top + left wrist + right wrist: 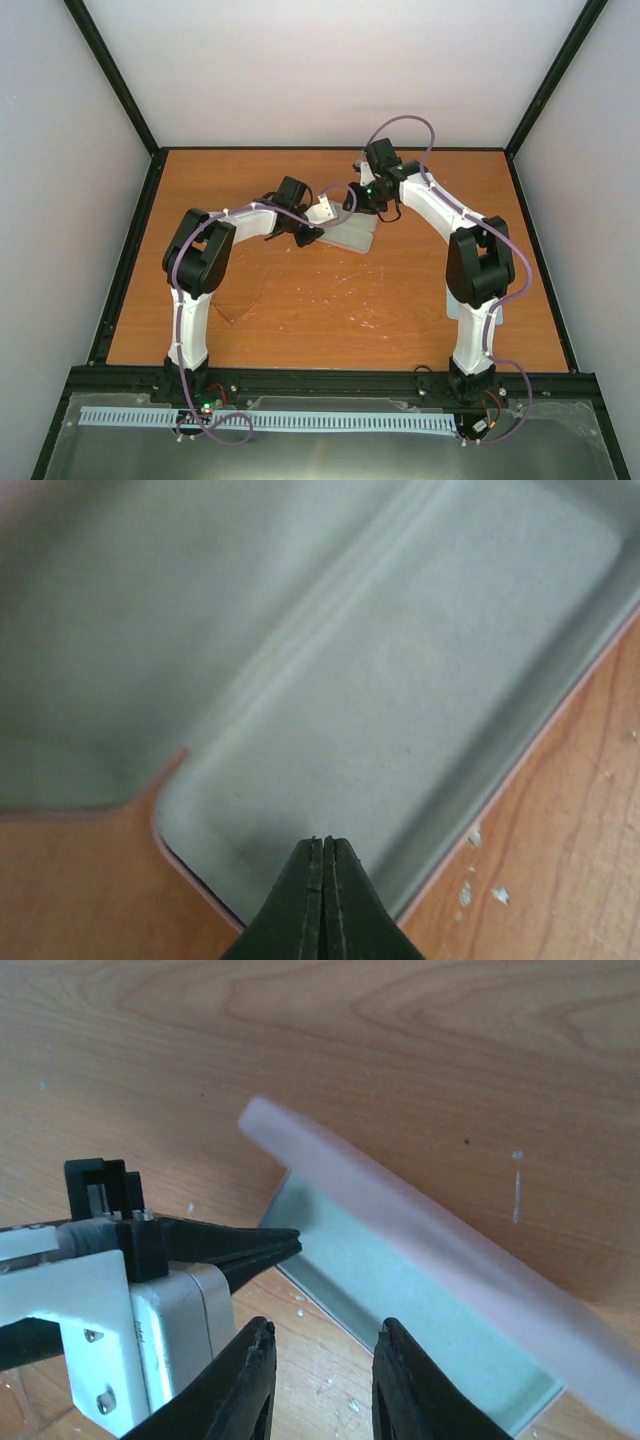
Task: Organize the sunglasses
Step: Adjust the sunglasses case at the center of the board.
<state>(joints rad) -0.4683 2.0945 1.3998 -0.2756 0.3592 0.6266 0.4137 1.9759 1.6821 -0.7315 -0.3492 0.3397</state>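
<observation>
In the middle of the wood-grain tabletop (400, 310) sits an oblong case (352, 236), flipped open. It's smooth pale pink on the outside with rounded edges, and the lining is a matte grey-green that looks kinda felt-like. From the right wrist view the lid is tilted up at an angle with the shallow tray flat on the wood. The left end effector (325, 842) is pinched fully closed, with the two dark, wedge-shaped fingers pressed together and nothing visible between them, and its tip sits right over the near corner of the tray lining. The right end effector (320, 1350) is just beside it on the far side of the case, black fingers a little apart with only bare wood showing in the gap, so it's not gripping anything. The sunglasses (243, 303) are way off from all that, lying on the wood near the left arm's upright section. They have a thin reddish-brown frame and see-through amber lenses that pretty much blend into the tabletop. There are small white flecks scattered on the wood too.
</observation>
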